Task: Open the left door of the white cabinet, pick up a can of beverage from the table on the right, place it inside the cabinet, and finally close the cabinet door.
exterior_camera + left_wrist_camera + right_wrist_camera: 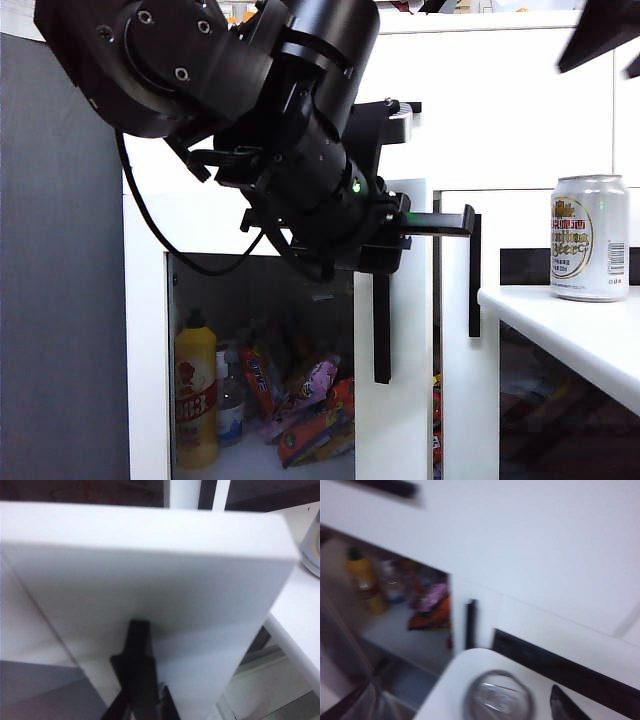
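Note:
The left door of the white cabinet stands swung open, edge-on to the exterior view. My left gripper is shut on its vertical black handle. The left wrist view shows the door's white edge and the handle running into the left gripper. The silver can of beverage stands upright near the table's edge. My right gripper hangs open above it. In the blurred right wrist view the can's top lies between the open right gripper's fingers, untouched.
Inside the open cabinet stand a yellow bottle with a green cap, a small clear bottle and several snack bags. The right door's black handle sits just beside the open door. A grey wall is at the left.

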Controlling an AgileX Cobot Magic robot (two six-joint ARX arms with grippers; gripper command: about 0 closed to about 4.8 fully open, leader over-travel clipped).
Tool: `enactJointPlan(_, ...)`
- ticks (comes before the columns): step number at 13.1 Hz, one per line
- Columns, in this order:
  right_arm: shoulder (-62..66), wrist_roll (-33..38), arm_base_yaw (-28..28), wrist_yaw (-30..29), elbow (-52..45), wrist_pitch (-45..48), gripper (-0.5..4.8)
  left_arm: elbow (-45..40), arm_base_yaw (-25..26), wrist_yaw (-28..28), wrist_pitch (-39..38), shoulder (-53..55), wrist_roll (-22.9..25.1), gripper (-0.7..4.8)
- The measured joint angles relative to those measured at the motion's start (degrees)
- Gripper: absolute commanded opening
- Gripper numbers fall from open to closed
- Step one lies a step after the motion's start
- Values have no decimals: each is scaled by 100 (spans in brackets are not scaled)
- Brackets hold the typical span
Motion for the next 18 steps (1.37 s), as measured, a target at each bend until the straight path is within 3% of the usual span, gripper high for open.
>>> enactJointPlan(11, -116, 85, 98, -273, 0, 50, 479, -7, -2, 0, -17, -9, -15, -5)
enactJointPlan(12, -22, 85, 155, -323, 0, 238, 445, -9, -2, 0, -15, -9, -15, -5)
enactJointPlan(13, 98, 85, 210, -343, 0, 446, 353, -9, -2, 0, -15, -9, -15, -5)
enactJointPlan(14, 212, 140, 245, -356, 0, 667, 139, -9, -2, 0, -15, -9, -15, -5)
enactJointPlan(15, 417, 332, 308, -358, 4, 975, 31, -9, -2, 0, -13, -11, -15, -5)
enactJointPlan(16, 577, 398, 361, -396, 13, 1071, -7, -9, -2, 0, -13, -11, -15, -5)
enactJointPlan(18, 1027, 448, 575, -597, 214, 997, -7, -9, -2, 0, -11, -11, -15, -5)
